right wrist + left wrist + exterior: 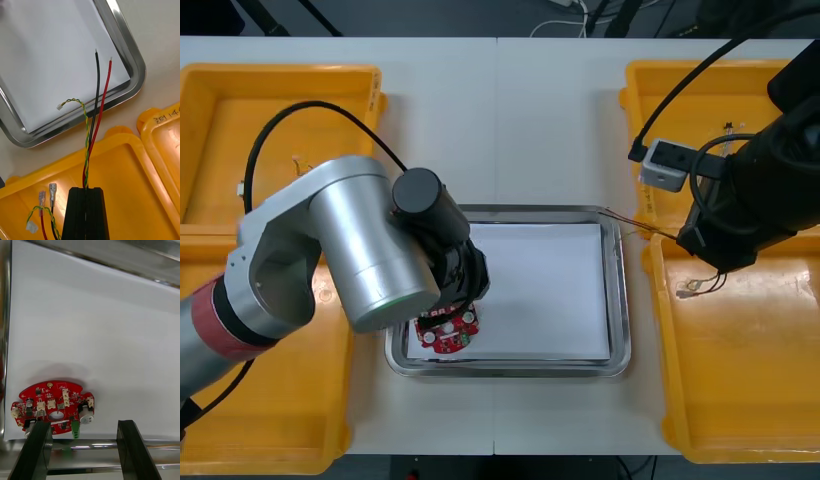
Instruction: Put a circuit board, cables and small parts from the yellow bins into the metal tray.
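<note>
A round red circuit board (445, 333) (52, 408) lies on the white inside of the metal tray (620, 300), in its near-left corner. My left gripper (453, 308) (84, 425) hangs over it, open, with the board beside one finger and not held. My right gripper (688, 240) (86, 195) is shut on a cable bundle (93, 123) of red, black and twisted yellow-green wires. It hovers above an orange-looking bin (123, 176), and the free wire ends reach over the tray's corner rim (135, 63). In the front view the cable (628, 221) stretches toward the tray's right rim.
Two yellow bins stand at the left (270, 130) (270, 420) and two at the right (700, 100) (740, 380). The held cable's other end, with metal end pieces (43, 210) (695, 288), hangs over the right near bin beside my right fingers.
</note>
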Controlling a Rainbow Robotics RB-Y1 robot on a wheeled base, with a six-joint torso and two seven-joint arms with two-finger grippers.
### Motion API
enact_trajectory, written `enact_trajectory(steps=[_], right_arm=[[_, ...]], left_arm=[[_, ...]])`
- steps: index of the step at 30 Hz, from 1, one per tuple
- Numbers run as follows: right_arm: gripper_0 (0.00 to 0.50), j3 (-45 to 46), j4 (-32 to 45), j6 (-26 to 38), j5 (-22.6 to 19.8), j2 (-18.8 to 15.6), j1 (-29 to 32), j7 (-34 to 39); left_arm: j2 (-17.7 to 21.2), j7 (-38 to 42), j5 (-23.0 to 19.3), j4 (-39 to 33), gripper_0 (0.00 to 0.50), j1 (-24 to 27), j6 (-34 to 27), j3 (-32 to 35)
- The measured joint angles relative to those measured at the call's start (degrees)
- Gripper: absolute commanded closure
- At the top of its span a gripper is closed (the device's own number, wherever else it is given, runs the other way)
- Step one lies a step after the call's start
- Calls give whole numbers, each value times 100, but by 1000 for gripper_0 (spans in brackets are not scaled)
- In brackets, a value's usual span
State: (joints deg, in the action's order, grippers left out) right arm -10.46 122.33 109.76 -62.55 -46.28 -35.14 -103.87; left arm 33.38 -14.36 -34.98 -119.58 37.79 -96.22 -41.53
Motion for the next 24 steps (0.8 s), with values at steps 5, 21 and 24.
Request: enact_trajectory(steps=[5,21,24], right_arm=[[500,-337,5,0,188,114,-142,-4],[500,-1772,9,-247,1126,613,-645,-57],[500,-2045,9,-462,1210,640,-695,-58]], left_arm=[[138,-8,-465,2,0,223,-219,378],[199,-2608,-1163,930,0,307,-1161,2550],[246,-2778,-1168,1229,0,375,-1163,2686]])
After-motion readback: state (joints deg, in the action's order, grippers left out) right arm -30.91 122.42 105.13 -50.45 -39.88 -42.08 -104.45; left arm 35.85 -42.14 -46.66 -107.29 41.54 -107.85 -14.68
